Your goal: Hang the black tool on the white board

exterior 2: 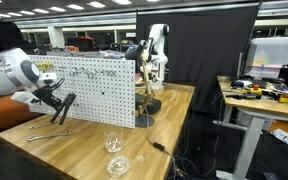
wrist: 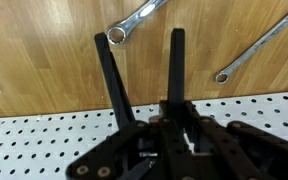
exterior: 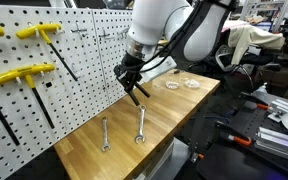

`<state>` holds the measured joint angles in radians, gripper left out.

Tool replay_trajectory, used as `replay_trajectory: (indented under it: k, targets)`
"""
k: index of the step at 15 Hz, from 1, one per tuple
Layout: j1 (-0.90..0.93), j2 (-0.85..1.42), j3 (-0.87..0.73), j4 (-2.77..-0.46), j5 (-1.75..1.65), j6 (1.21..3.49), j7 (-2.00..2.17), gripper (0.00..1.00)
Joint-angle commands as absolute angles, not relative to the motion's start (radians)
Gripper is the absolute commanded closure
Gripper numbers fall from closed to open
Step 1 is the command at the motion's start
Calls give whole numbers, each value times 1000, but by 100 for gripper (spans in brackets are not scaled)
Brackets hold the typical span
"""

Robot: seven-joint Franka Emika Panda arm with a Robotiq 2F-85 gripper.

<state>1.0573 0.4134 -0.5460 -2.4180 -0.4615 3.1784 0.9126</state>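
Note:
My gripper (exterior: pixel 130 76) (exterior: pixel 137 94) is shut on the black tool, whose two slim handles point down toward the wooden table (exterior: pixel 179 115). It hangs in the air close in front of the white board (exterior: pixel 79 60), above the table. In an exterior view the gripper (exterior 2: pixel 48 96) holds the tool (exterior 2: pixel 63 107) in front of the board (exterior 2: pixel 99 85). In the wrist view the tool's two handles (wrist: pixel 176 65) stick out from the gripper (wrist: pixel 169 120), with the board (wrist: pixel 34 145) along the bottom.
Two silver wrenches (exterior: pixel 105 134) (exterior: pixel 140 126) lie on the table below the tool and also show in the wrist view (wrist: pixel 134 18) (wrist: pixel 259 45). Yellow-handled T keys (exterior: pixel 39 32) (exterior: pixel 22 73) hang on the board. Clear glass pieces (exterior: pixel 192 84) (exterior 2: pixel 112 142) stand on the table.

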Motion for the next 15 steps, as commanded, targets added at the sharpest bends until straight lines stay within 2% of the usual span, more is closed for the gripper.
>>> replay_trajectory:
  k: [1, 2, 3, 9, 15]
  targets:
    - [1057, 413, -551, -2418, -462, 3178, 913, 84]
    - [1057, 413, -553, -2418, -462, 3179, 913, 84]
    - [1058, 413, -553, -2417, -462, 3179, 913, 96]
    - [1212, 400, -709, -2419, -493, 3222, 926, 96]
    - [1525, 393, -966, -2532, -501, 3283, 923, 96]
